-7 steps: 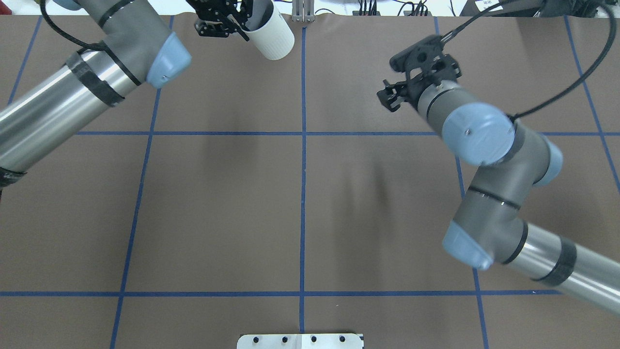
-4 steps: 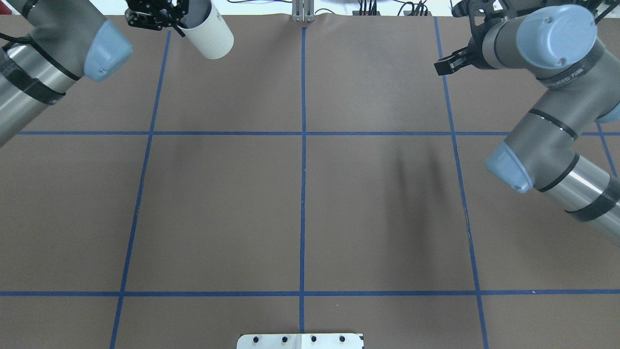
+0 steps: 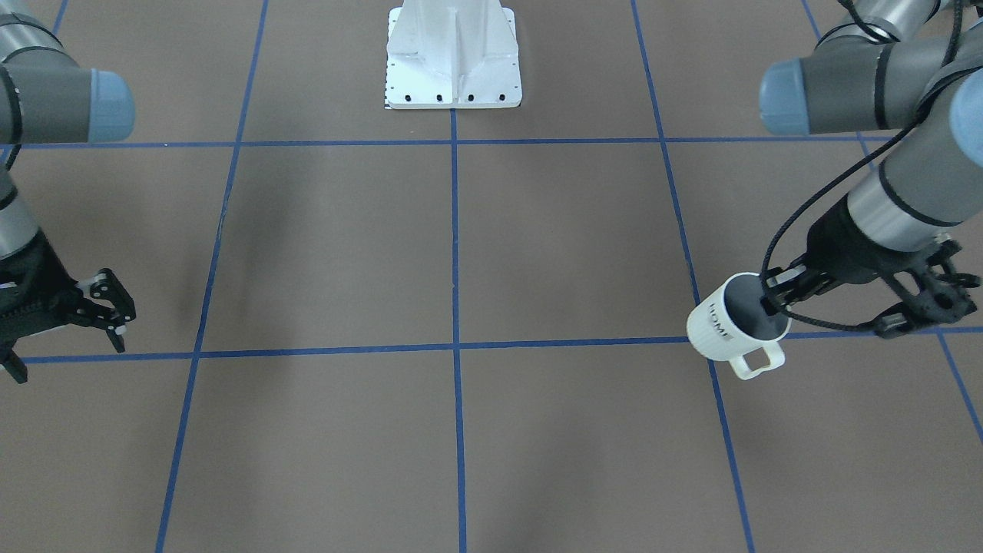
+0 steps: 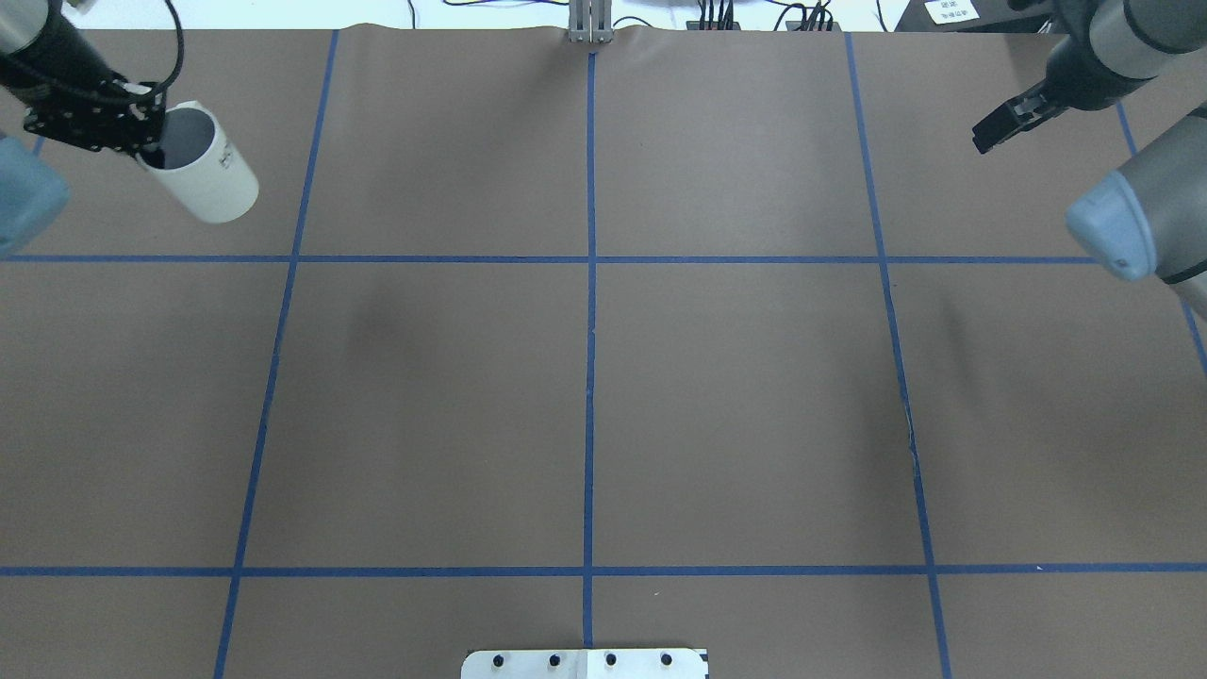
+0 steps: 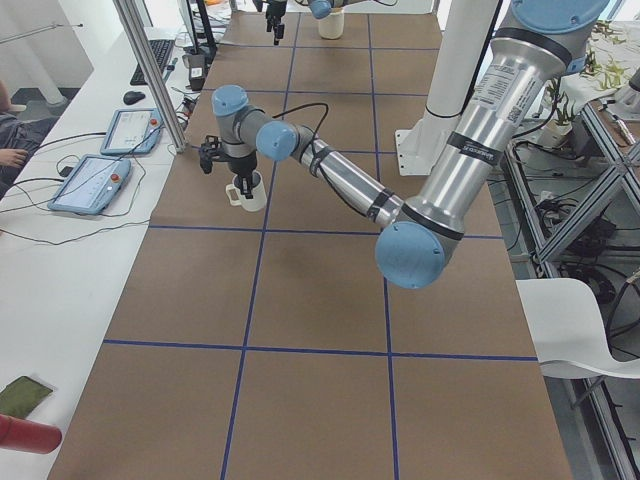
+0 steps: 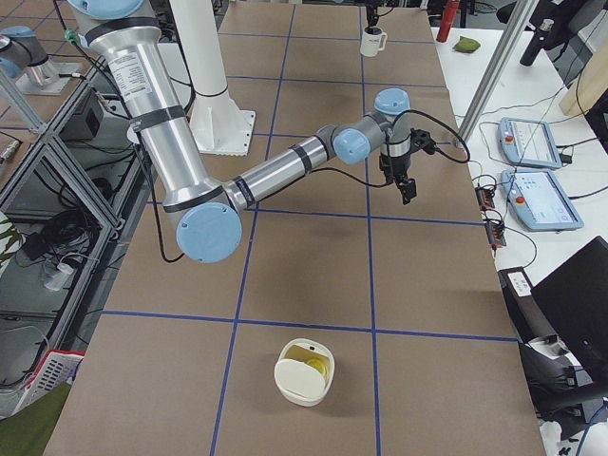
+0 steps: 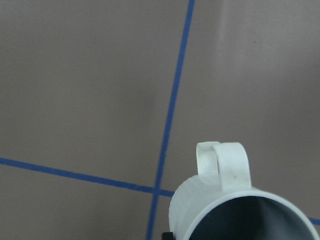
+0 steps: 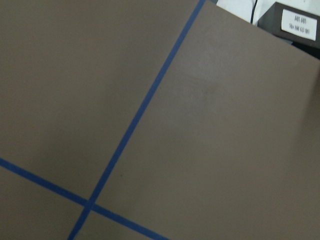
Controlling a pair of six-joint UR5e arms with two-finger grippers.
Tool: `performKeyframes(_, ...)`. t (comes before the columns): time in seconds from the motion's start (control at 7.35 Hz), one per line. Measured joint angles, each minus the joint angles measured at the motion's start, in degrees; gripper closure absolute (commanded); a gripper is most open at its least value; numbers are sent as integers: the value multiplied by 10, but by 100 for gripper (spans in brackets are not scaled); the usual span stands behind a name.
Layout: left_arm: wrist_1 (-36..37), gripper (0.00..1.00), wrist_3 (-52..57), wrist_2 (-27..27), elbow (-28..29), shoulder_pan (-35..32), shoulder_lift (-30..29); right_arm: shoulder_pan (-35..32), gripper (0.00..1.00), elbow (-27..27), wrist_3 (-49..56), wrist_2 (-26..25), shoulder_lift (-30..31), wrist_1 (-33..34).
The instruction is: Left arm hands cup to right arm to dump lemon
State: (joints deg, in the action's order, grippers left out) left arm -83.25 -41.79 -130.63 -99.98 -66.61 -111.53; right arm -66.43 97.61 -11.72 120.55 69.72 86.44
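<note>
The white cup (image 3: 726, 332) with "HOME" lettering hangs roughly upright from my left gripper (image 3: 774, 302), which is shut on its rim with one finger inside. It sits at the far left in the overhead view (image 4: 209, 179), well above the table. Its grey inside (image 7: 250, 220) shows no lemon. My right gripper (image 3: 65, 346) is open and empty at the opposite far corner (image 4: 992, 134). A yellow piece that looks like the lemon (image 6: 312, 359) lies in a white bowl (image 6: 296, 382) at the table's right end.
The brown table has blue tape grid lines (image 4: 590, 311). The white robot base plate (image 3: 453, 69) sits at the middle of the near edge. Operator tablets (image 5: 90, 185) and cables lie on the white bench beyond the far edge.
Both arms swung outward. The left gripper carried the cup from the far centre to the far left and lower. The right gripper moved from centre-right to the far right corner.
</note>
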Motion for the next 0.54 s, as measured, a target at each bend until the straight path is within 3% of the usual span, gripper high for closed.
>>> performKeyframes(0.27,-5,100,43,4,-31,-1,84,-26,0,5,52,42,46,22)
performKeyframes(0.54,-57,100,46,12,-34,2,149,-39,0,8,69,67,74,24)
